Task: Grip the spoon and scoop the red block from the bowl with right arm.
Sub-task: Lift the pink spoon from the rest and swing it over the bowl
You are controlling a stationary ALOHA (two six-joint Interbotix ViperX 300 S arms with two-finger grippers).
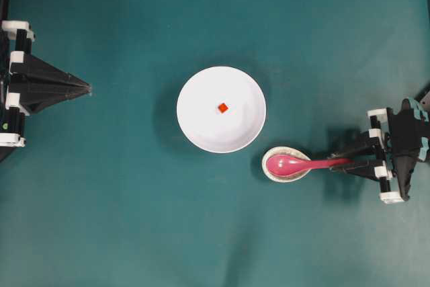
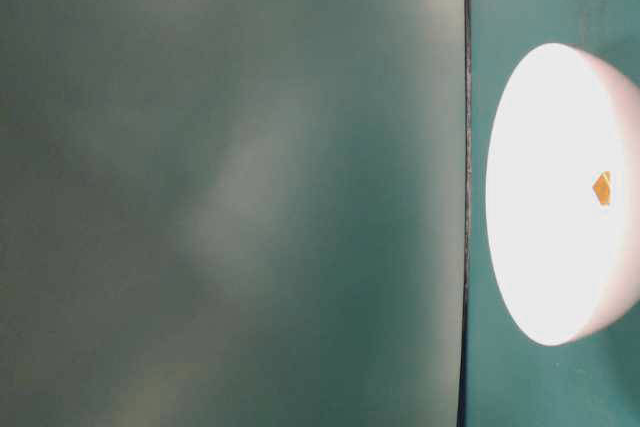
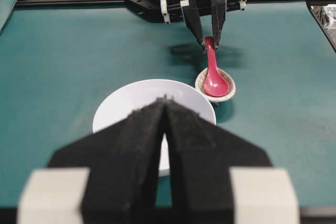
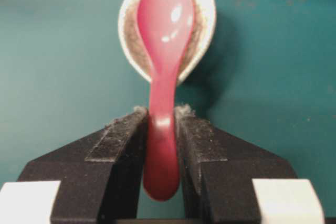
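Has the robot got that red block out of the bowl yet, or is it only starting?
Only starting. The right pincer has its jaws against both sides of the spoon handle, scoop lying in the spoon rest. Lifting and scooping remain: the red block sits in the bowl. The left pincer is shut, off aside.

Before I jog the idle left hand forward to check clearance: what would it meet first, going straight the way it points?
Likely nothing as far as the white bowl: the left hand points straight toward it across bare table, but from high up, so it should pass over the rim.
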